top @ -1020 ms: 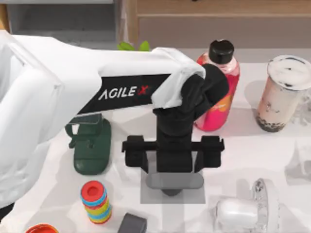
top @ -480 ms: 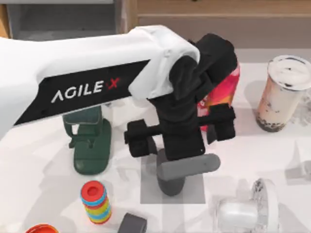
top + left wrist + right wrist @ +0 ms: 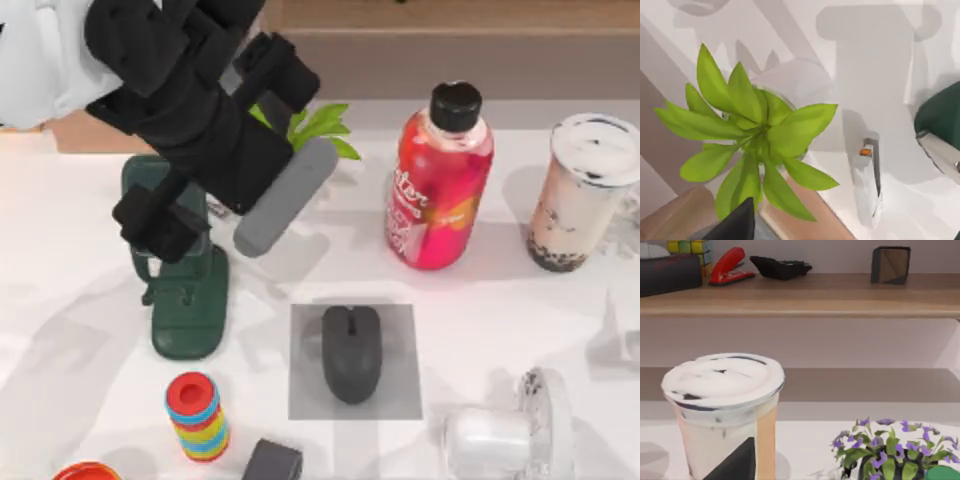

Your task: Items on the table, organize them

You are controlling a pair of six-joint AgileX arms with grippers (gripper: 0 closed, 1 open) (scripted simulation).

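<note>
The left end effector (image 3: pixel 215 150) hung at the upper left of the top view, above the dark green stand (image 3: pixel 185 300) and beside the leafy green plant (image 3: pixel 320 125); its fingers stood wide apart and held nothing. In the lower centre of that view, the dark grey computer mouse (image 3: pixel 351 352) lay on the small grey square mat (image 3: pixel 400 390) on the white counter (image 3: pixel 80 300). The clear lidded milk-tea cup (image 3: pixel 585 190) stood upright at the right edge, well apart from the mouse, with a red bottle with a black cap (image 3: pixel 440 180) between them. A stack of coloured rings (image 3: pixel 198 415) stood near the lower left. The right wrist view showed the same milk-tea cup close by, a dark finger (image 3: pixel 735 462) of the right end effector in front of it; whether that end effector was wide or narrow could not be told.
</note>
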